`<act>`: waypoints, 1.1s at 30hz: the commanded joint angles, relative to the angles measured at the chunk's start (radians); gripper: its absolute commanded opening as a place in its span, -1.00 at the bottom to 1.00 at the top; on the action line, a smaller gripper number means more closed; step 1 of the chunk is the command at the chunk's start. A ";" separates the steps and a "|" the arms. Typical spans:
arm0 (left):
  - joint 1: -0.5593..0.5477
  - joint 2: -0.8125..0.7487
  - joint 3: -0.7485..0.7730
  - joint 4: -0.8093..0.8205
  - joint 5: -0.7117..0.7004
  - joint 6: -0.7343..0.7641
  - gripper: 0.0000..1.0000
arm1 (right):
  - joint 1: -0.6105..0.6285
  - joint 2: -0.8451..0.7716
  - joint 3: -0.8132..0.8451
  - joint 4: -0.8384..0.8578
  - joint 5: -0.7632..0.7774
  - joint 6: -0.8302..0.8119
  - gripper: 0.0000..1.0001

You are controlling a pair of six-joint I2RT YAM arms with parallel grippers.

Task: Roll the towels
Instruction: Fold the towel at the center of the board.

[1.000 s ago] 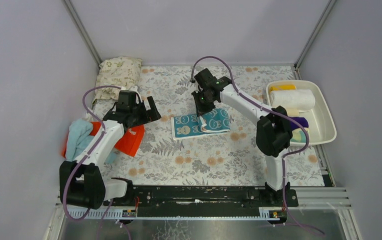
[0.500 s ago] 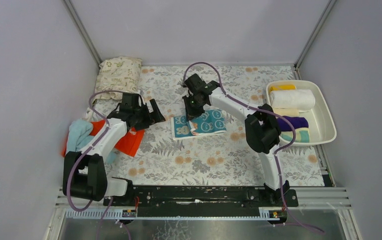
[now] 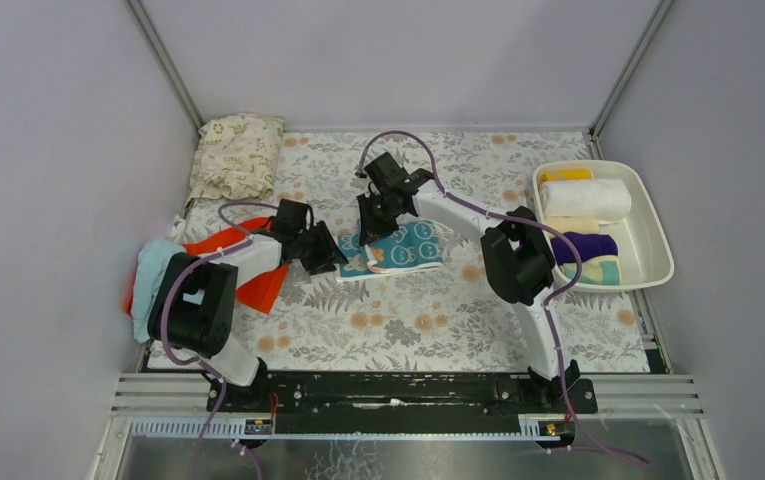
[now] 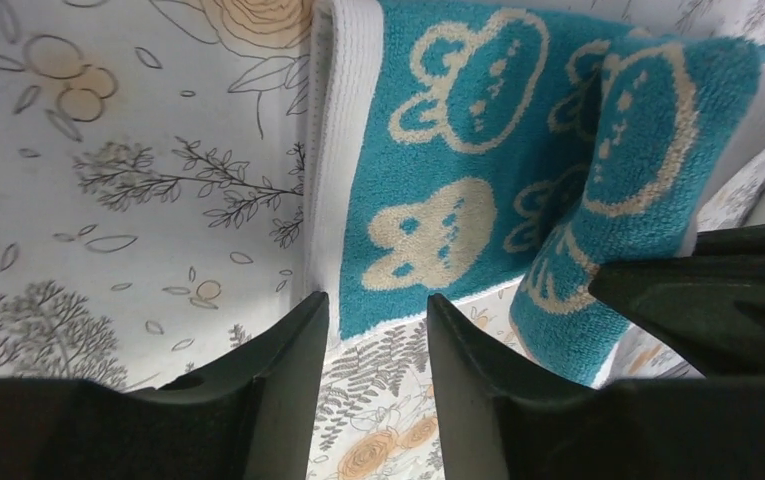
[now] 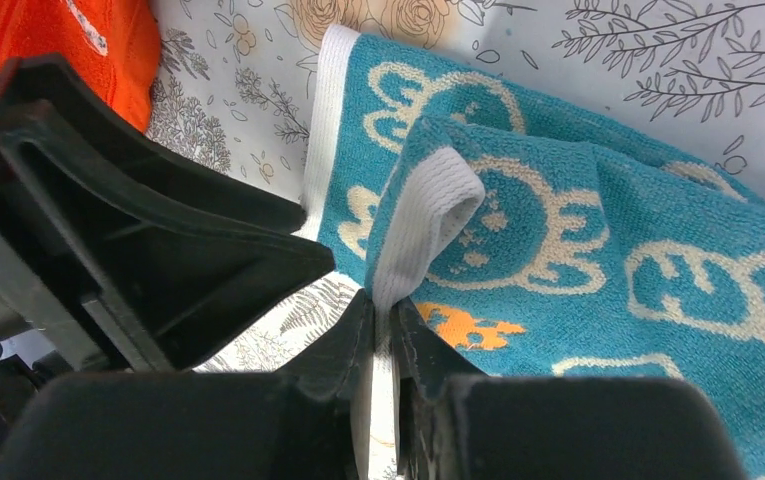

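Note:
The teal towel (image 3: 405, 248) with printed rabbits lies on the floral mat (image 3: 408, 320), its right part folded over toward the left. My right gripper (image 3: 372, 218) is shut on the towel's white hem (image 5: 423, 215) and holds that fold lifted above the flat part (image 5: 598, 250). My left gripper (image 3: 326, 254) stands low at the towel's near-left corner (image 4: 358, 300). Its fingers (image 4: 288, 370) are part open with the towel's corner between them. At the left lie an orange-red towel (image 3: 250, 286) and a light blue towel (image 3: 153, 272).
A white tray (image 3: 658, 250) at the right holds rolled towels: yellow (image 3: 566, 175), white (image 3: 586, 197), cream (image 3: 578, 224), purple (image 3: 588, 245). A beige leaf-printed cushion (image 3: 236, 150) lies at the back left. The two grippers are close together.
My left arm swung right from above the orange-red towel down to the teal towel's corner, and its jaws narrowed. My right gripper carried the towel's hem leftward, folding it further over.

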 commanded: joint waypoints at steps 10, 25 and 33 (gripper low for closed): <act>-0.031 0.083 -0.049 0.102 -0.056 -0.046 -0.43 | 0.014 -0.015 0.000 0.079 -0.075 0.056 -0.95; -0.054 0.073 -0.044 0.066 -0.095 -0.032 -0.44 | 0.019 0.047 0.019 0.111 -0.105 0.099 -0.90; -0.063 0.069 -0.045 0.052 -0.122 -0.025 -0.44 | 0.018 0.086 0.033 0.159 -0.129 0.131 -0.86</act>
